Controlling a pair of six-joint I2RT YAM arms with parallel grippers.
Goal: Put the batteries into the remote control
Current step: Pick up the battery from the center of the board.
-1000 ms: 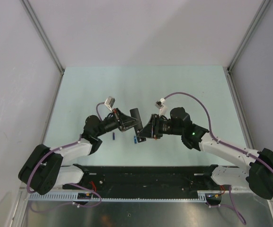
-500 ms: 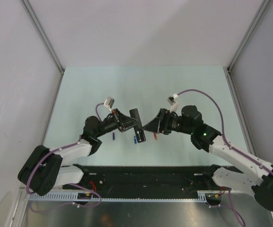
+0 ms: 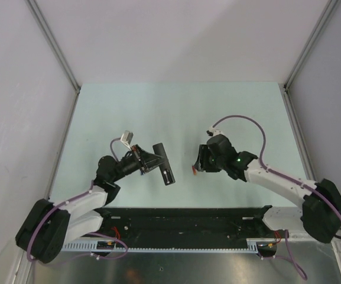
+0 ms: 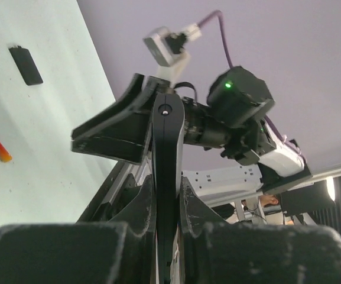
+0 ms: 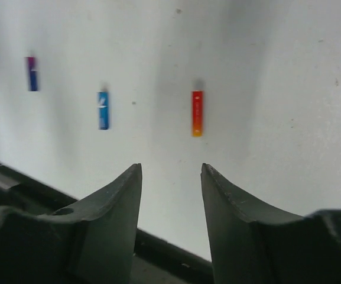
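As seen from above: two arms, one slim black rectangular plastic remote control (image 3: pixel 163 162) over the middle of the pale green table (image 3: pixel 158 106). Clamped from its 9 o'clock side by left gripper (image 3: pixel 150 161), fingers (image 4: pixel 139 207) tight on both flanks. Right gripper (image 5: pixel 171 171) at 3 o'clock of remote control, near, not touching; spread wide, gripping nothing.

Three tiny thin cylindrical batteries counted in right wrist view, flat on table, apart, roughly parallel:
- orange-red battery (image 5: pixel 197 113), 1 o'clock just beyond the fingertips
- lighter blue battery (image 5: pixel 103 110), 11 o'clock
- dark blue battery (image 5: pixel 32 74), 10 o'clock

One small black square piece (image 4: pixel 25 65) flat on table, 1 o'clock of orange-red battery in left wrist view.
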